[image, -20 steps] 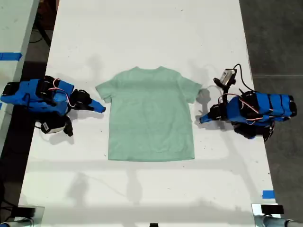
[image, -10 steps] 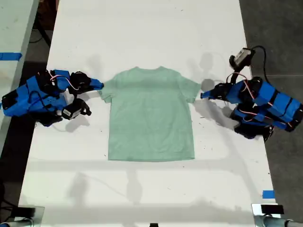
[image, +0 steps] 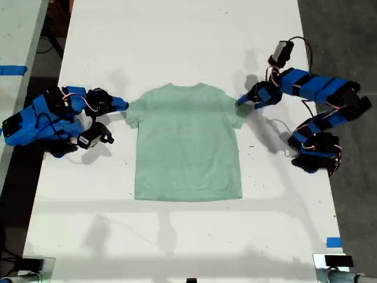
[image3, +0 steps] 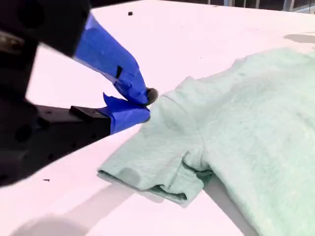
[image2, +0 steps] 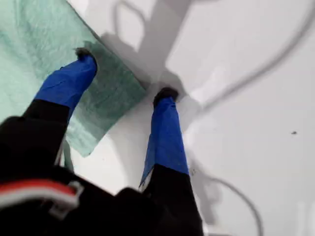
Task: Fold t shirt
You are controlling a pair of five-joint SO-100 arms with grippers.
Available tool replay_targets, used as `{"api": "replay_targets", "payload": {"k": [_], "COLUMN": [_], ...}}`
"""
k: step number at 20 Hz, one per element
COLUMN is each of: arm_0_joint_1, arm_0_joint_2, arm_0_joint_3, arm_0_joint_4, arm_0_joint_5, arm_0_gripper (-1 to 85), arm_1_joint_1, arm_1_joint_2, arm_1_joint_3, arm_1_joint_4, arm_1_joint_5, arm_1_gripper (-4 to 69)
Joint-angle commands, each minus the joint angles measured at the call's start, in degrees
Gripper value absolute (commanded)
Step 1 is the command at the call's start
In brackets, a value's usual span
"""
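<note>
Now, with the t shirt (image: 187,141) flat, my first gripper (image2: 125,78) straddles one sleeve, jaws apart, while my second gripper (image3: 142,104) seems nearly closed at the other, so pinching comes next.

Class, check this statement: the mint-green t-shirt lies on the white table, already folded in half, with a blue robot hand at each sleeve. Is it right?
Not quite. The exterior view shows the t shirt spread open and flat, not folded in half. The rest holds: it lies on the white table, with my first hand at one sleeve and my second hand at the other.
</note>
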Motion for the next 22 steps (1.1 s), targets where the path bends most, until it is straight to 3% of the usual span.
{"api": "replay_targets", "payload": {"k": [1, 3, 6, 9, 13, 17, 22], "arm_0_joint_1": [0.97, 1.05, 1.05, 1.05, 1.05, 0.97, 0.88], "arm_0_joint_2": [0.44, 0.44, 0.44, 0.44, 0.44, 0.44, 0.44], "arm_0_joint_3": [2.29, 2.29, 2.29, 2.29, 2.29, 2.29, 2.29], "arm_0_joint_4": [-0.35, -0.35, -0.35, -0.44, -0.44, -0.44, -0.35], "arm_0_joint_5": [0.18, 0.18, 0.18, 0.09, 0.09, -0.18, -0.18], "arm_0_gripper": [-0.2, -0.2, -0.2, -0.2, -0.2, -0.2, -0.2], "arm_1_joint_1": [-2.29, -4.66, -6.06, -5.54, -6.42, -16.26, -29.71], "arm_1_joint_2": [-5.1, -5.19, -5.27, -4.13, -2.37, -4.75, -17.23], "arm_1_joint_3": [-6.59, -6.77, -6.86, -8.09, -19.34, -36.74, -53.88], "arm_1_joint_4": [-1.85, -1.58, 0.18, 3.6, 13.45, 21.01, 20.3], "arm_1_joint_5": [1.76, 2.72, 3.69, 4.04, 1.49, 1.05, 2.9], "arm_1_gripper": [23.7, 17.7, 1.7, 1.7, 1.7, 1.7, 1.7]}}
